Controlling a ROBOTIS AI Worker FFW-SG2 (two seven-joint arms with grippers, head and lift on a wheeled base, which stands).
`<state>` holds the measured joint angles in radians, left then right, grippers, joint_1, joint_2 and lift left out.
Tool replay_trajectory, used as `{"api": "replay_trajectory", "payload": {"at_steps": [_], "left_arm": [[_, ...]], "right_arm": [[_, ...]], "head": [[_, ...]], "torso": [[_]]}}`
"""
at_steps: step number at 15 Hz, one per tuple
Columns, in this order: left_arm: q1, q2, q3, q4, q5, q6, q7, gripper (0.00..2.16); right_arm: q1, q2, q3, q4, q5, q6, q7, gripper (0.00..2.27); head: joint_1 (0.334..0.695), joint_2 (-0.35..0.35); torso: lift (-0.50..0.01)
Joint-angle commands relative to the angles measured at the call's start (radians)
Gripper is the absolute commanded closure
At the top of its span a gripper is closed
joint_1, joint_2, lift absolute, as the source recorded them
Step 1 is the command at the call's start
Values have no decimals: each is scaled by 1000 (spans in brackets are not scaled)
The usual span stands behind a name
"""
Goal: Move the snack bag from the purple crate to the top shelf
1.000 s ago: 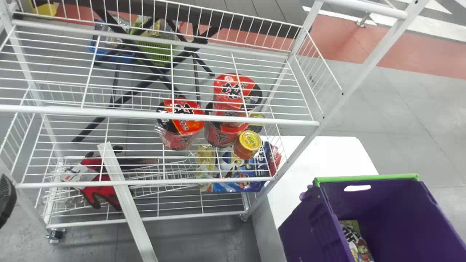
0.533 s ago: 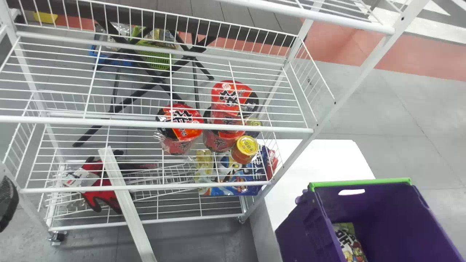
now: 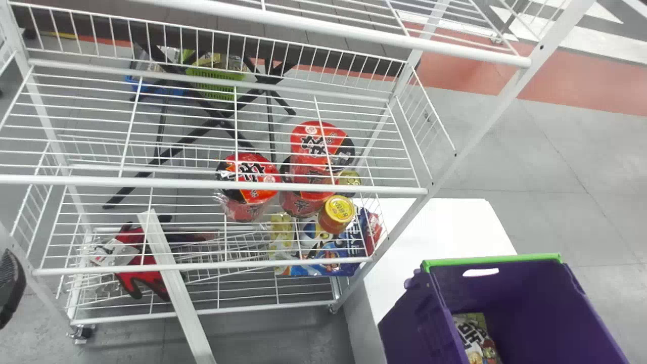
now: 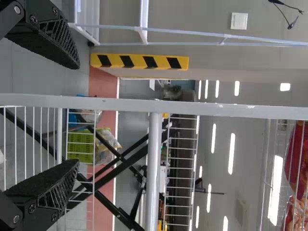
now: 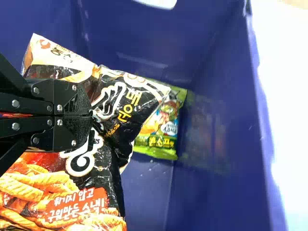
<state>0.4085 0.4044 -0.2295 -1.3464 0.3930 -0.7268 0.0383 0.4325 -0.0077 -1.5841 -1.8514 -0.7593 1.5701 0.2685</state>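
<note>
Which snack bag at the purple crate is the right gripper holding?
The black snack bag picturing twisted snacks, pinched in the right gripper; the green snack bag lies deeper in the purple crate, clear of that gripper.

Here's my snack bag point(image 5: 98, 166), glossy black and orange, twisted snacks pictured, creased and bent where I'm pinching it, over the floor of the purple crate point(image 5: 226, 173)!

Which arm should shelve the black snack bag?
Right, likely: the right gripper is shut on the snack bag at the purple crate; the left gripper is open near the rack.
</note>
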Motion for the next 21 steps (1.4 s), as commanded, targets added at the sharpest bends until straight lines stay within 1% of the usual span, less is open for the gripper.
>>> {"api": "replay_trajectory", "payload": {"at_steps": [1, 13, 21], "left_arm": [[4, -3, 2, -3, 0, -4, 0, 134], [0, 8, 9, 0, 9, -1, 2, 134], [-17, 22, -1, 12, 27, -1, 0, 134]], "right_arm": [[0, 9, -7, 0, -5, 2, 0, 2253], [-9, 9, -13, -40, -11, 2, 3, 2253], [-14, 9, -11, -38, -3, 2, 28, 2253]], "head": [[695, -350], [695, -350], [695, -350]], "torso": [[-363], [-315], [-283]]}}
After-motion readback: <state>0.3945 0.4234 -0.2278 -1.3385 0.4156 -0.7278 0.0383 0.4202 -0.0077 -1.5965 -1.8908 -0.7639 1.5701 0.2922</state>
